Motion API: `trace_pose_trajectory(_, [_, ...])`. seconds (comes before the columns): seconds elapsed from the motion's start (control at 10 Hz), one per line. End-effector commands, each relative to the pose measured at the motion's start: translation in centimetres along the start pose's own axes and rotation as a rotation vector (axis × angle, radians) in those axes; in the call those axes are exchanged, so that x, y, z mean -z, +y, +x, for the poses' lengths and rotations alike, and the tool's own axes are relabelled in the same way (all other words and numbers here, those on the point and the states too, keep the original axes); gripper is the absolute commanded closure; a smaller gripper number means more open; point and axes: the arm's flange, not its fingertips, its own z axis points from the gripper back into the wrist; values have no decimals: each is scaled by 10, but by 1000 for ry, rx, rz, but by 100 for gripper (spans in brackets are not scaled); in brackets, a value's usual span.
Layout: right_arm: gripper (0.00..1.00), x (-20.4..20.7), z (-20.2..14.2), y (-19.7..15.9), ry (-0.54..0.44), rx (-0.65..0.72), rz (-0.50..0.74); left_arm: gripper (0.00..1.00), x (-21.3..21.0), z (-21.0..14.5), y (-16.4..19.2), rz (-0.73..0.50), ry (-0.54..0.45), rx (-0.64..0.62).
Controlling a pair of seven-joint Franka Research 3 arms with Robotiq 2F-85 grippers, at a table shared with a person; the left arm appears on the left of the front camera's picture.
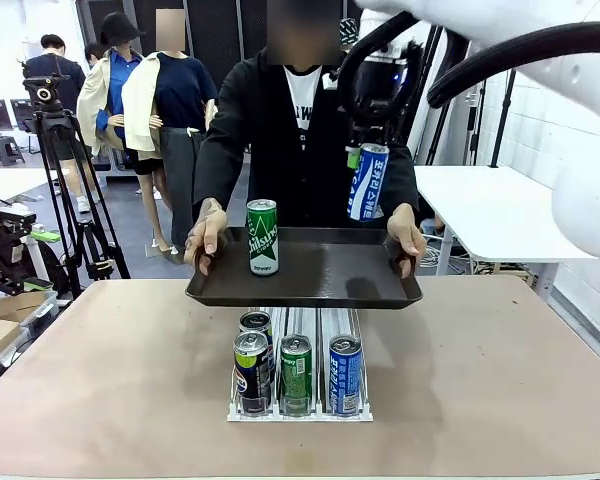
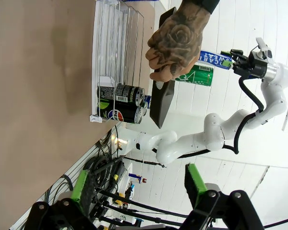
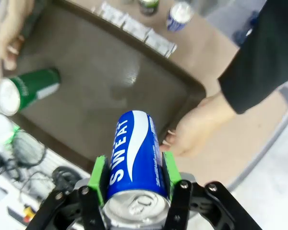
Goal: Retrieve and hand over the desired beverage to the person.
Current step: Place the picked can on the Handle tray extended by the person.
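Observation:
The person (image 1: 300, 130) in a black jacket stands at the far side, both hands holding a dark tray (image 1: 320, 285) above the table. A green can (image 1: 262, 237) stands upright on the tray's left part. My right gripper (image 1: 365, 152) is shut on a blue and white can (image 1: 367, 182) and hangs it above the tray's right rear; in the right wrist view this blue can (image 3: 134, 155) sits between the green pads (image 3: 99, 179), over the tray (image 3: 101, 81). My left gripper (image 2: 140, 184) is open beside the table edge, nothing between its fingers.
A clear rack (image 1: 300, 400) at the table's front middle holds several cans: dark ones (image 1: 252, 360), a green one (image 1: 296, 368), a blue one (image 1: 345, 372). A camera tripod (image 1: 55, 180) stands at the left. A white table (image 1: 490, 210) lies behind at right.

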Motion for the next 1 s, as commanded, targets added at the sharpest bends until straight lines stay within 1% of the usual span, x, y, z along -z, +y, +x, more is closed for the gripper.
trace_pose_trajectory(0.0, [100,-5,31,3,-3,40,-54,0,1,-2,-1,4,-9,1])
trace_pose_trajectory(0.1, [100,1,35,4,3,47,-71,0,1,-2,-1,4,-9,1])
trace_pose_trajectory(0.4, [100,22,47,1,28,81,-70,0,1,-2,-1,4,-9,1])
trace_pose_trajectory(0.5, [100,28,50,2,49,81,-75,0,1,-2,-1,4,-9,1])
trace_pose_trajectory(0.9, [100,45,51,8,111,80,-75,0,1,-2,-1,4,-9,1])
